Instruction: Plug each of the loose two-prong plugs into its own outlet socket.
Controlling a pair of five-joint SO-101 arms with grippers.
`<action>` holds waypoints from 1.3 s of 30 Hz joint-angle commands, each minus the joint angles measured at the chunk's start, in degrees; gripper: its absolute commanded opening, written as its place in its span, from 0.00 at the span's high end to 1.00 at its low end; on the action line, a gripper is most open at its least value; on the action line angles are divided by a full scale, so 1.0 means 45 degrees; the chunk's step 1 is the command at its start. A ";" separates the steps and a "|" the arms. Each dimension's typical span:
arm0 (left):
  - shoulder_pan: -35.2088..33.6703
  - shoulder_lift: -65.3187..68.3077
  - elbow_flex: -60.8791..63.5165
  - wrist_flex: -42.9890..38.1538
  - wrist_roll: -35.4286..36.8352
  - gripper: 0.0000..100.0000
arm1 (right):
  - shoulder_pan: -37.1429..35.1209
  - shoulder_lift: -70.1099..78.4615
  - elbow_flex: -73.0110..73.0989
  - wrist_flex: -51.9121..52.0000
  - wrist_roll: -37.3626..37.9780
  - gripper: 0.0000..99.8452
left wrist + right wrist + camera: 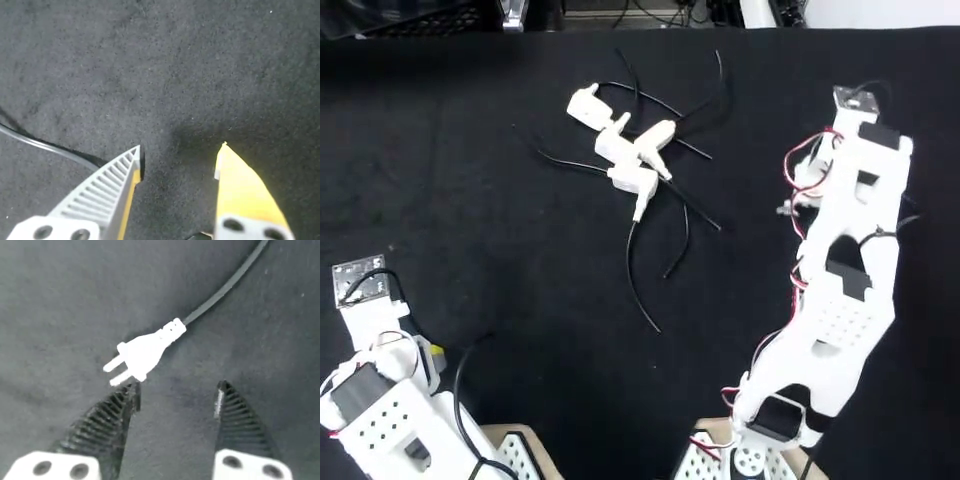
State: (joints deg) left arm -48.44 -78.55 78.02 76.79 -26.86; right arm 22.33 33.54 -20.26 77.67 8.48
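Observation:
A tangle of white plugs and outlet sockets with thin black cords lies at the table's far middle in the high view. My right arm stretches up the right side. In its wrist view my right gripper is open over the black cloth. A loose white two-prong plug on a black cord lies just beyond its fingertips, prongs toward the ribbed finger. My left arm is folded at the near left corner. The left gripper is open above bare cloth, with nothing between its fingers.
The table is covered by a black cloth. Several loose black cords trail from the cluster toward the middle. A thin black cable runs beside the left gripper. The arm bases stand at the near edge.

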 commanded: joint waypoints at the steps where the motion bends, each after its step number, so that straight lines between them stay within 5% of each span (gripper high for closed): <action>1: 0.0029 -0.0117 -0.0537 -0.0137 0.1192 0.75 | -0.0723 0.0049 -0.0830 0.0781 -0.0098 0.76; 5: -0.0361 -0.0117 -0.1573 -0.0098 0.1543 0.75 | -0.1328 0.0342 0.0459 0.0664 -0.0098 0.76; 12: -0.5656 0.0020 -0.3233 -0.1407 0.1934 0.75 | -0.1758 0.0537 0.1944 -0.0117 -0.0156 0.76; 18: -0.7941 0.1289 -0.3233 -0.2813 0.1934 0.76 | -0.1973 0.0576 0.2081 -0.0195 -0.0098 0.76; 26: -0.8879 0.7932 -0.5617 -0.4708 0.3595 0.75 | -0.1973 0.0576 0.2100 -0.0176 -0.0098 0.76; 39: -0.8860 1.6957 -1.1673 -0.4806 0.7131 0.76 | -0.1973 0.0576 0.2100 -0.0156 -0.0098 0.76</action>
State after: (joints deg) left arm -87.91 -7.52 34.42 56.13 1.54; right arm 15.12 36.62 -11.82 77.05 8.40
